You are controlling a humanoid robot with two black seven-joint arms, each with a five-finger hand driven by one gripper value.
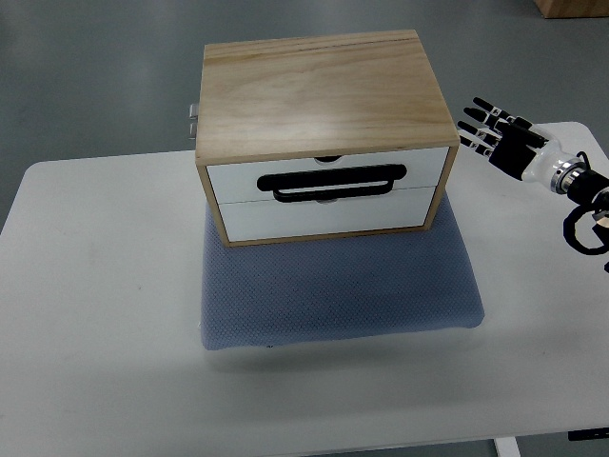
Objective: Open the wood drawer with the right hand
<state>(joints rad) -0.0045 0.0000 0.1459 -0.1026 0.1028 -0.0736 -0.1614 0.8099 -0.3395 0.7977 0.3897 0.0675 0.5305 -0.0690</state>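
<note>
No readable text, label or number anywhere.

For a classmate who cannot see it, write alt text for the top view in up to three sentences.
A wooden drawer box with two closed white drawer fronts and a black handle sits on a blue-grey mat on a white table. The robot's right hand, fingers spread, is to the box's right, not touching it.
</note>
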